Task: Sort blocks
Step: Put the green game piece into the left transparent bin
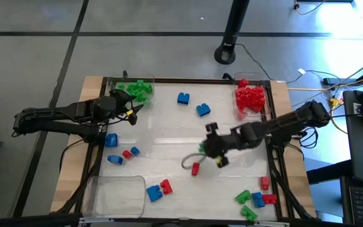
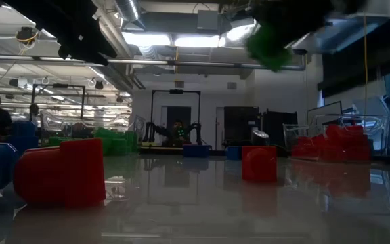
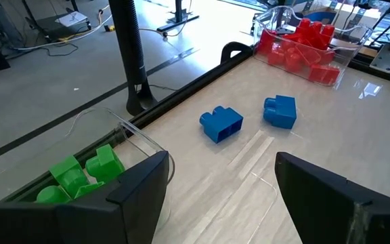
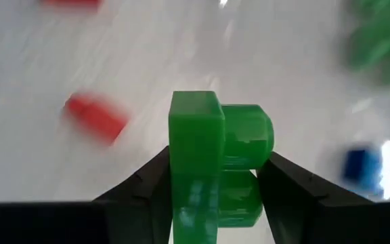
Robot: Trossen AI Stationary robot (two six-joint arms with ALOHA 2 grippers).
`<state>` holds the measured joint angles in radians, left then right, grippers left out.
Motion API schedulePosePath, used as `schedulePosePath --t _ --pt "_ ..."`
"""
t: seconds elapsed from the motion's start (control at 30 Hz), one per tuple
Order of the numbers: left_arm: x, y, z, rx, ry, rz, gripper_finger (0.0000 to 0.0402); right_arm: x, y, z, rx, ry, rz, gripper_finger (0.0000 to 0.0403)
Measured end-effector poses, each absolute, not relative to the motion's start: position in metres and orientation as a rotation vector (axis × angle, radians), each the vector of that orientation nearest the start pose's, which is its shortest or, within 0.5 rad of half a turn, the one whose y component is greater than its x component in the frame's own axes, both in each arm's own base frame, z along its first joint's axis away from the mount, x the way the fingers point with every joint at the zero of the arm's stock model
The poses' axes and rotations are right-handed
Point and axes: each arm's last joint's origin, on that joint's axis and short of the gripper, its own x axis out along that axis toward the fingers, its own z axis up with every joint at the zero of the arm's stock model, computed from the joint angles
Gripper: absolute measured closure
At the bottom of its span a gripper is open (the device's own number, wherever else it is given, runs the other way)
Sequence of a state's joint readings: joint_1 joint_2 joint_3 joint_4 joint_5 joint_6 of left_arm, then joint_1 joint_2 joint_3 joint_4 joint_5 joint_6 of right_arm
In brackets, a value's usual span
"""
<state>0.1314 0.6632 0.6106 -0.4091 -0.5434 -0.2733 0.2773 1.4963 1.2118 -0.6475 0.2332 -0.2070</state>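
Gripping a green block (image 4: 215, 163) between the two dark fingers (image 4: 141, 193) of the right gripper (image 1: 208, 150), jaws about half closed on it, the block raised above the table (image 1: 169, 135) near its middle. Showing as a green blur (image 2: 271, 42) high in the low view. Lying just beside that gripper, a small red block (image 1: 195, 168) on the table surface.

Sitting heaped in a clear tray (image 1: 268, 104) at the far right corner, the red blocks (image 1: 251, 98). Resting in another clear tray (image 3: 137, 135) at the far left corner, the green blocks (image 1: 137, 89). Lying loose on the far half of the table, two blue blocks (image 1: 183, 98) and (image 1: 203, 110), near each other but apart. Scattered on the left side, more blue and red blocks (image 1: 123, 153). Lying near the front edge, a blue block touching a red one (image 1: 159, 189). Clustering at the near right corner, green, blue and red blocks (image 1: 255, 200). Standing at the near left corner, a third clear tray (image 1: 115, 195).

Hovering beside the green tray, the left gripper (image 1: 133, 108), jaws partly open and holding nothing, its fingers (image 3: 330, 196) framing the two blue blocks.
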Motion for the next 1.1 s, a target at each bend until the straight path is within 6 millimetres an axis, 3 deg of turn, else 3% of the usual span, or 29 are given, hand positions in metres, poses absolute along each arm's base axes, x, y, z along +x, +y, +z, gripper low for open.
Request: schedulePosePath --t 0.27,0.6,0.8,1.1 --pt "0.139 0.034 0.272 -0.162 0.365 0.72 0.0141 0.346 0.019 0.29 -0.529 0.603 -0.016 0.0225" --pt "0.139 0.033 0.272 -0.155 0.368 0.717 0.0141 0.393 -0.06 0.27 -0.549 0.328 -0.178 0.0224" --pt "0.139 0.033 0.272 -0.149 0.369 0.716 0.0141 0.418 -0.108 0.263 -0.527 0.333 -0.23 0.0224" --pt "0.139 0.033 0.272 -0.148 0.37 0.716 0.0141 0.473 -0.169 0.266 -0.509 0.313 -0.252 0.0223"
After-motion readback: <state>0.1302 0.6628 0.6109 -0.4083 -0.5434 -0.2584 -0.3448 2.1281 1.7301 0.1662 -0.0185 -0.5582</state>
